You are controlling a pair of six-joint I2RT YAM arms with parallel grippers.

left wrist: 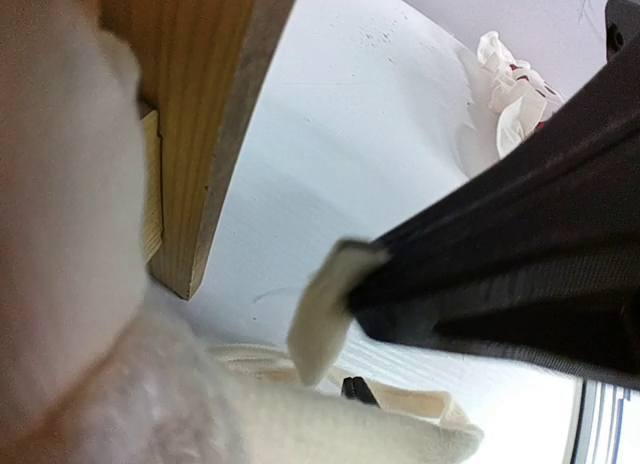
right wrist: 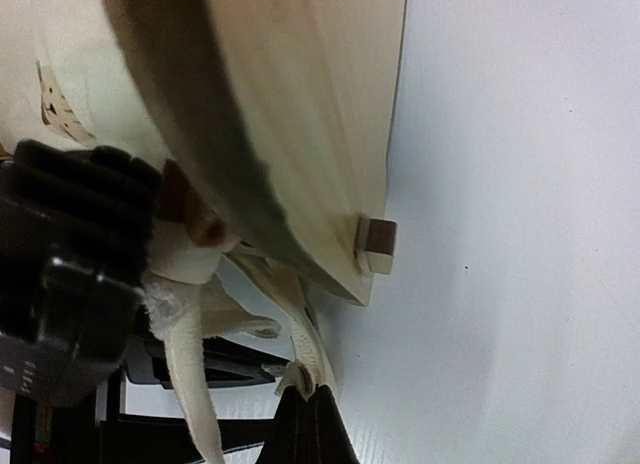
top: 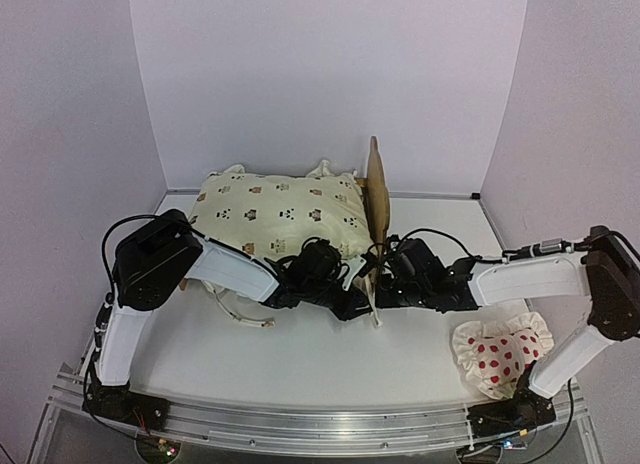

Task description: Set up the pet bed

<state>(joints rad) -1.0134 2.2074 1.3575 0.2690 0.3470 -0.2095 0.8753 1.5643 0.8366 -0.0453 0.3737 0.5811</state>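
Right tool (right wrist: 310, 409) is clenched on a cream tie (left wrist: 322, 319), the strip's end pinched between its dark fingers at the bottom edge of my right wrist view. It shows again in the left wrist view, reaching in from the right with the pale tip poking out. Left tool (top: 355, 299) sits just beside it, at the middle of the top view, pressed in among the fabric. Its jaws are partly open. The pet bed (top: 377, 194) stands at the centre back of the tabletop (top: 330, 369). Its tall wooden headboard (left wrist: 195, 134) is upright at the right end and seen edge-on from above. A cream cover with small animal prints (top: 280, 212) is spread over the bed and hides the rest of the frame to the left of the headboard. Close up on the right wrist, a small wooden block (right wrist: 378, 242) sticks out at the lower corner of the pale wood panel, just above the tabletop. More loose ties trail on the tabletop by the left arm. A white pillow with red dots (top: 500, 356) lies at the lower right, well apart from the bed, near the right arm's base.
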